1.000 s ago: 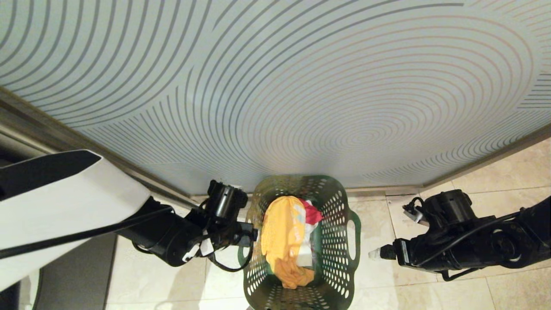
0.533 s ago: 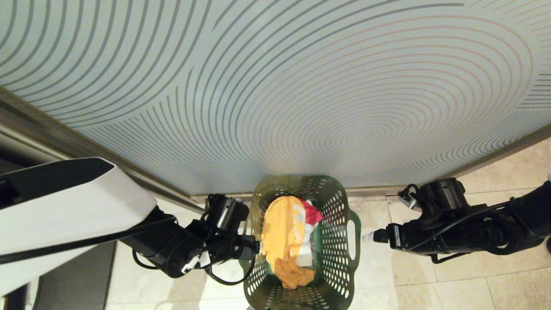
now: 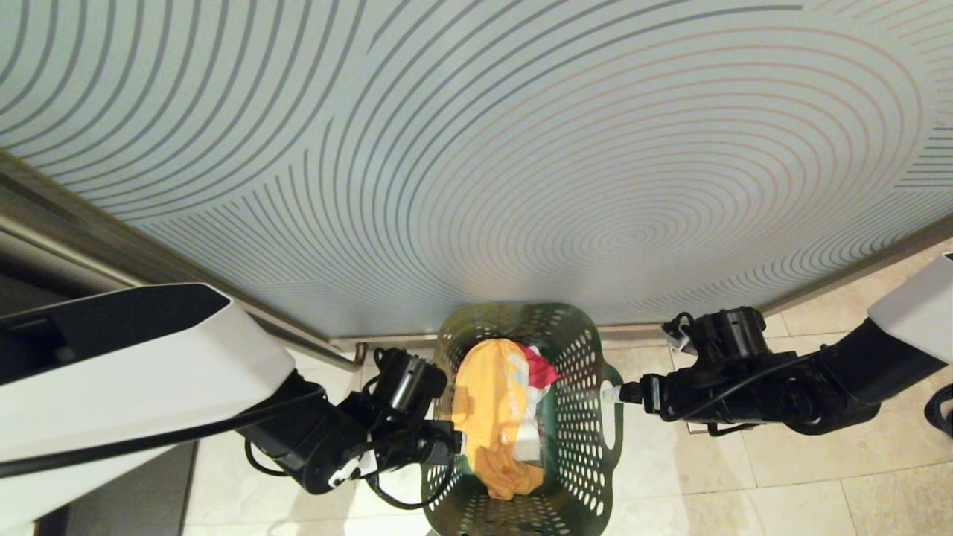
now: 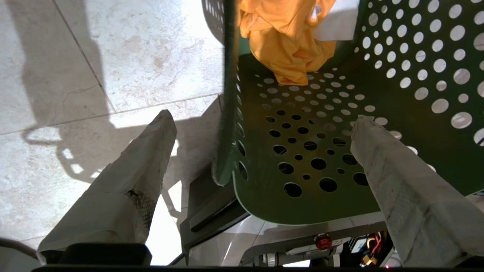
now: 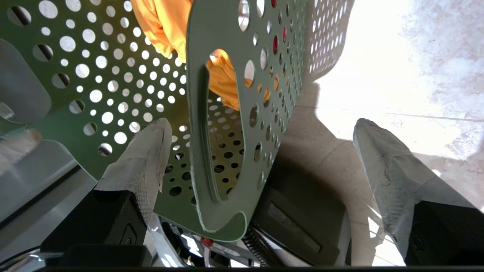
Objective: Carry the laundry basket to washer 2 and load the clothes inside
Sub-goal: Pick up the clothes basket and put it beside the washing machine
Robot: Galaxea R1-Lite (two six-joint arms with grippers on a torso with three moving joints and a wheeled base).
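barely begun: the dark green perforated plastic laundry basket (image 3: 521, 424) sits on the tiled floor (image 3: 744, 491), yellow, white and red clothes (image 3: 495, 417) inside. both grippers' fingers (image 4: 124, 196) spread astride its rim, ungripped; carrying and loading remain.

Laundry basket (image 3: 577, 417) looking like matt green perforated plastic; clothes (image 3: 488, 409) showing soft, creased cloth. Floor (image 3: 744, 484) tiles reading as glossy stone w/ veining. Gripper fingers (image 4: 124, 192) wearing rough, taped wrap.

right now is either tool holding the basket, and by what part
Nothing is held. Both tools are open: the left tool straddles the basket rim, the right tool straddles its side handle, neither closed on it.
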